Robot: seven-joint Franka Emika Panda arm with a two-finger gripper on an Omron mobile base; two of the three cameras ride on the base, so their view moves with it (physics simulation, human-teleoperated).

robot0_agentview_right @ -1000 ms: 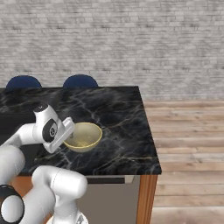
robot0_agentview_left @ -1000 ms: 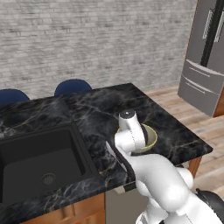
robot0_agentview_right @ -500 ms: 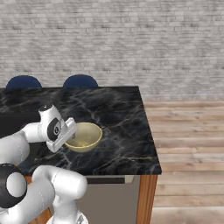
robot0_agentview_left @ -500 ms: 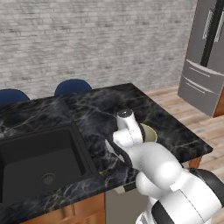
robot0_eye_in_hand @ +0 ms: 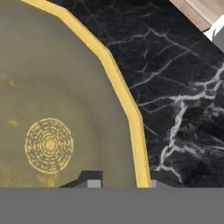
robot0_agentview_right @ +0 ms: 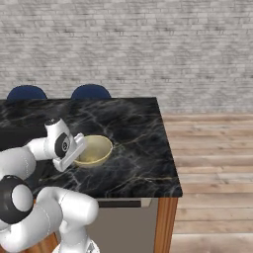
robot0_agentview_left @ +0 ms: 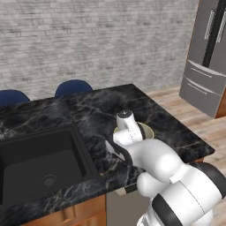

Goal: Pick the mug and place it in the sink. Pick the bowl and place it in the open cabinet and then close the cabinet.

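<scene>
Bowl (robot0_eye_in_hand: 57, 109) upright, mouth up, rim between narrowed jaws (robot0_eye_in_hand: 120, 181); grip unclear.

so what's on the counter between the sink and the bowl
In the left base view the sink and the bowl are parted by black marble counter; above that strip hangs the robot's hand. No loose item lies there.

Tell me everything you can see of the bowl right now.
The bowl is wide, round and pale yellow-tan, with a darker olive inside and a pale ring pattern at its bottom. It sits upright on the black marble counter, right of the sink. The gripper is at its rim, one fingertip inside and one outside the wall. Nothing lies in it.
</scene>
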